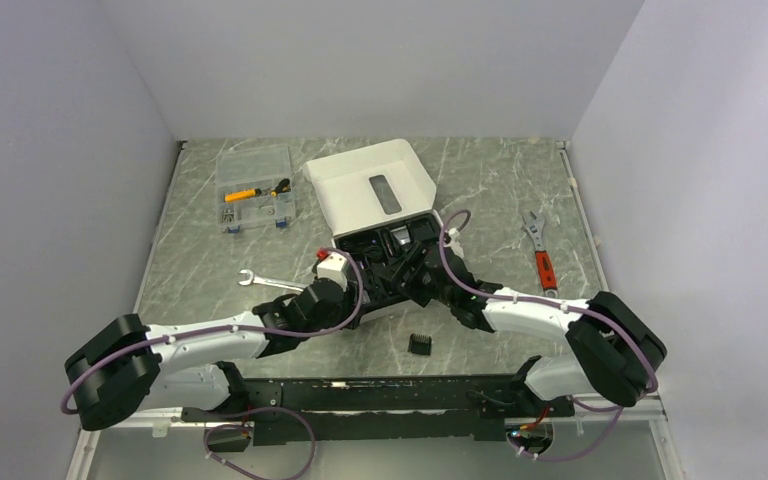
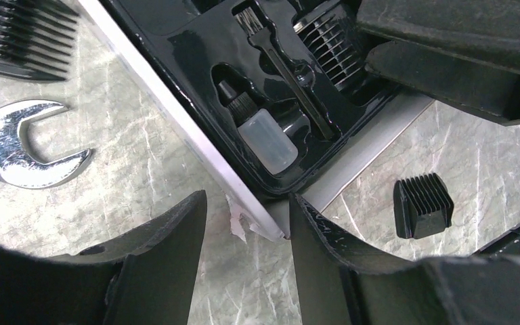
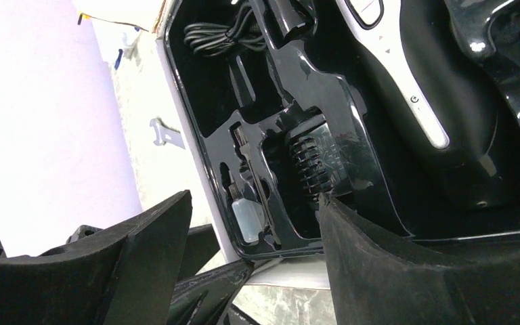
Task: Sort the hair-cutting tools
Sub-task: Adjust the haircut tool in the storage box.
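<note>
The black-and-silver hair clipper (image 3: 406, 88) lies in the black tray (image 1: 375, 250) of the open white box. One comb attachment (image 3: 318, 156) sits in a tray slot near it. Another comb attachment (image 2: 423, 205) lies on the table in front of the box (image 1: 420, 343), and a third (image 2: 24, 37) lies left of the box. My left gripper (image 2: 247, 198) is open around the box's near corner, its right finger touching the corner. My right gripper (image 3: 255, 198) is open over the tray's near edge, holding nothing. Both grippers meet at the front of the box (image 1: 338, 283) (image 1: 412, 278).
A silver open-end wrench (image 2: 24, 145) lies on the table left of the box. The red-handled adjustable wrench (image 1: 540, 255) lies at the right. A clear organiser case (image 1: 253, 187) stands at the back left. The tray also holds an oil bottle (image 2: 267, 139), a brush (image 2: 284, 61) and a cable (image 3: 217, 34).
</note>
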Available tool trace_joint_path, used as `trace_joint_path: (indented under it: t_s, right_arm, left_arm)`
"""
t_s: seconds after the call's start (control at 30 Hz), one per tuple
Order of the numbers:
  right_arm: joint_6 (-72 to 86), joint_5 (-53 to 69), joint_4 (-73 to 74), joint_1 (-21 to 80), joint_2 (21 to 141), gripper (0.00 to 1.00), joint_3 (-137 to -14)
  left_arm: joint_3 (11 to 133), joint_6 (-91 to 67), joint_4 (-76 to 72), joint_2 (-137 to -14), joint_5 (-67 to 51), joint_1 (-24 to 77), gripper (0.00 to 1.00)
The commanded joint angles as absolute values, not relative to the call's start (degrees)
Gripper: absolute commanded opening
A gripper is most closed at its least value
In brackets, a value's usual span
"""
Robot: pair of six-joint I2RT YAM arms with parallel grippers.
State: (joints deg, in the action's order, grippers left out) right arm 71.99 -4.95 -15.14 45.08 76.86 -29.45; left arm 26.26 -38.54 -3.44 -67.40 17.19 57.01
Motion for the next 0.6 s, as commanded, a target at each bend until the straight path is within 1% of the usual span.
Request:
trace_joint_path:
  t_s: [0.0, 0.27, 0.57]
  right_arm:
    - [68.95, -6.38, -15.03, 45.68, 79.16, 0.72, -30.59]
    - [67.00, -6.31, -17.51, 46.65, 78.74, 0.72, -31.90]
    - [63.15, -6.84, -16.21, 47.17, 76.27, 0.72, -35.36]
  left_arm:
    - [26.75, -37.29, -1.23, -69.54, 15.05, 58.18, 0.53]
    - [27.41, -36.68, -1.80, -71.04, 14.14, 58.18, 0.52]
    - [28.97, -35.64, -2.06, -72.63, 13.53, 58.75, 0.51]
